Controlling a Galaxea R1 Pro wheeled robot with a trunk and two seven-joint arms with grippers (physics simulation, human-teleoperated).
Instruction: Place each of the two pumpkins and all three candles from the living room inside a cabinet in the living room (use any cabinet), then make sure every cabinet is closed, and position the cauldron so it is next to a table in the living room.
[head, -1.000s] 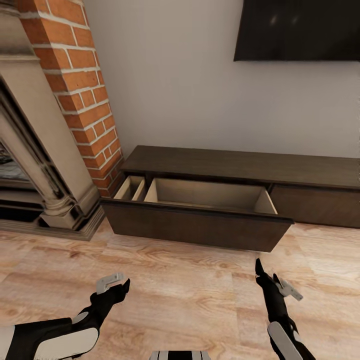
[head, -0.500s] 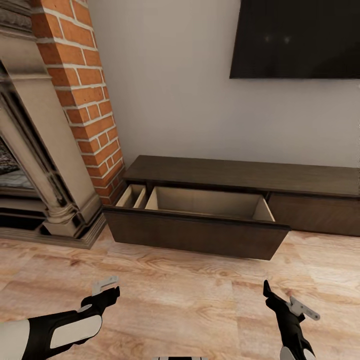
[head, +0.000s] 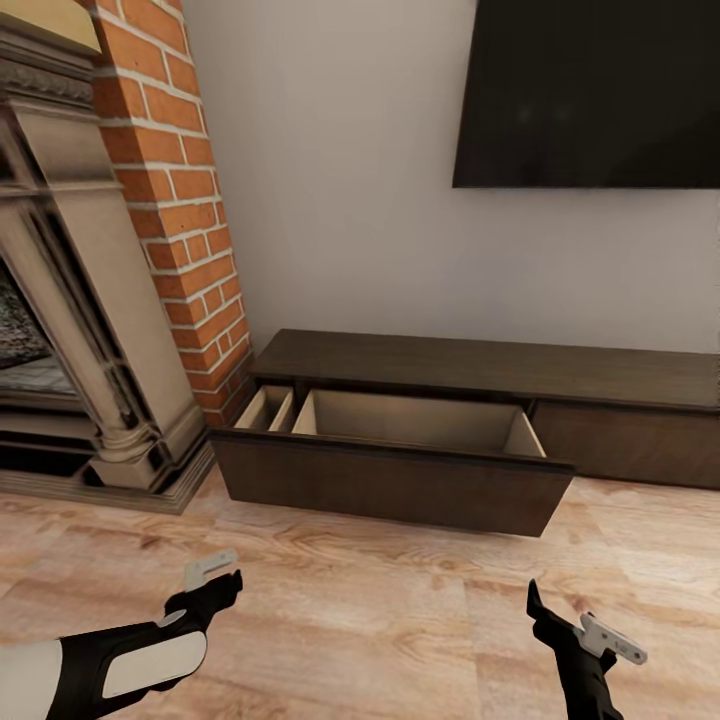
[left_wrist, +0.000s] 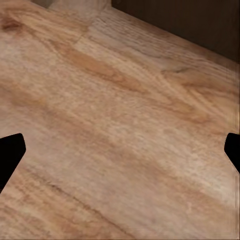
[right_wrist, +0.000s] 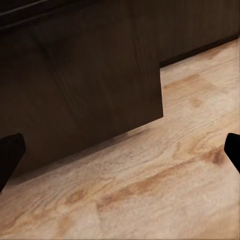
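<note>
The long, low dark-brown wooden cabinet (head: 480, 365) runs off the head view's right edge, so its far end cannot be seen, and the tall front panel of its pulled-out drawer (head: 385, 480) hides the drawer floor — only the upper pale tan inner walls show. The narrow side compartment (head: 266, 410) is likewise masked low down. The black wall-mounted flat screen (head: 590, 90) is cut by the top and right edges. The stone-and-red-brick fireplace (head: 90, 300) is cropped at the left edge; its dark opening is unreadable. Both black-and-white forearms leave the bottom edge. In the wrist views just dark fingertip corners (left_wrist: 10, 152) (right_wrist: 9, 155) peek in — the rest is cropped.
</note>
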